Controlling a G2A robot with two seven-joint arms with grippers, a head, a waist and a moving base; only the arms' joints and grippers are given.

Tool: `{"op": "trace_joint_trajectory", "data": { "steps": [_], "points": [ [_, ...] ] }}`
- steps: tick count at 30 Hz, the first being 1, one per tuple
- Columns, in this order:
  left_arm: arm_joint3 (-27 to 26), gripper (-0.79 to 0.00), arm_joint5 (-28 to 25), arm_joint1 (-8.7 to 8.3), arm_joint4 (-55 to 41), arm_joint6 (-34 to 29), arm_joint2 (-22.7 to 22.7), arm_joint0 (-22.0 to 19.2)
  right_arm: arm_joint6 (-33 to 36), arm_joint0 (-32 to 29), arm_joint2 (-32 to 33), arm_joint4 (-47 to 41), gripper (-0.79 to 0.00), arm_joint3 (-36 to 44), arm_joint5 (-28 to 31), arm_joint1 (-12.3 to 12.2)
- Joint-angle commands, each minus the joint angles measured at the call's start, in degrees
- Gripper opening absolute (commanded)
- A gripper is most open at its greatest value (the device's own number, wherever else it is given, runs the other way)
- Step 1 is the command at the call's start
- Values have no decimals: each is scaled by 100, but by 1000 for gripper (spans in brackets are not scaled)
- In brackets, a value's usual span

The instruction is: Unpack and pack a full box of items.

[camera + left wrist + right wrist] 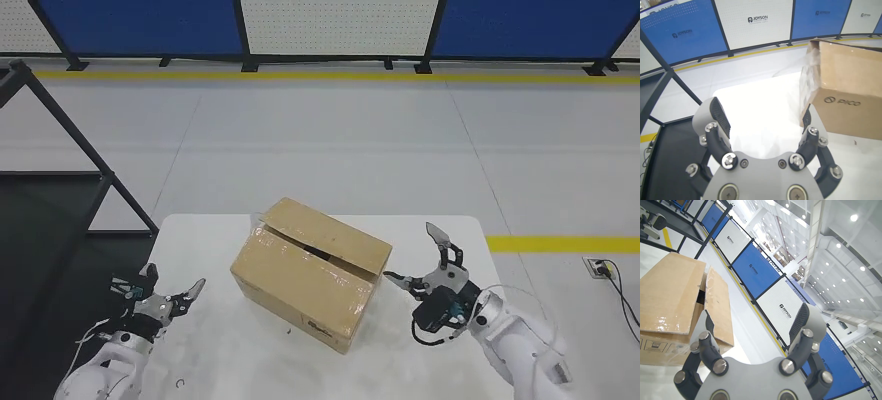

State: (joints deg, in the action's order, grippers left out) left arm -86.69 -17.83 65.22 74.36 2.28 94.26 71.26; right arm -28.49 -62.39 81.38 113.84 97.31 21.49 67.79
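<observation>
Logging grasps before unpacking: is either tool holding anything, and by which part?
Nothing is held. The left tool and right tool are both open and empty, flanking the box.

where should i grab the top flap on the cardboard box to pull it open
Probably the far flap, at its free edge beside the dark gap along the middle seam. It sits slightly lifted there, so a finger could slip under from above. The open right gripper is beside that end of the box.

light: bright, ceiling lamps [853,218] | glare: white table [757,113] | shadows: faint | wrist edges: bowed
</observation>
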Motion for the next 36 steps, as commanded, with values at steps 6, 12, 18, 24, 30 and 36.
{"op": "trace_joint_trajectory", "data": {
  "steps": [6,12,18,24,30,36],
  "points": [
    [922,0,-75,63,95,-149,-643,-1024,191,-429,121,-10,0,404,-350,-25],
    [1102,0,-115,72,124,-110,-733,-1160,210,-449,124,27,0,429,-356,-28],
    [994,0,-144,77,231,-166,-855,-1111,843,-528,183,-87,0,261,-390,-22],
    [1035,0,-40,92,304,-170,-979,-1170,1956,-460,166,141,0,-39,-305,-25],
    [1098,0,-118,87,382,-110,-1041,-1190,2706,-59,-228,247,0,-525,-82,25],
    [1035,0,-271,66,444,45,-1043,-1067,2880,404,-728,176,0,-1066,-131,120]
  ]
}}
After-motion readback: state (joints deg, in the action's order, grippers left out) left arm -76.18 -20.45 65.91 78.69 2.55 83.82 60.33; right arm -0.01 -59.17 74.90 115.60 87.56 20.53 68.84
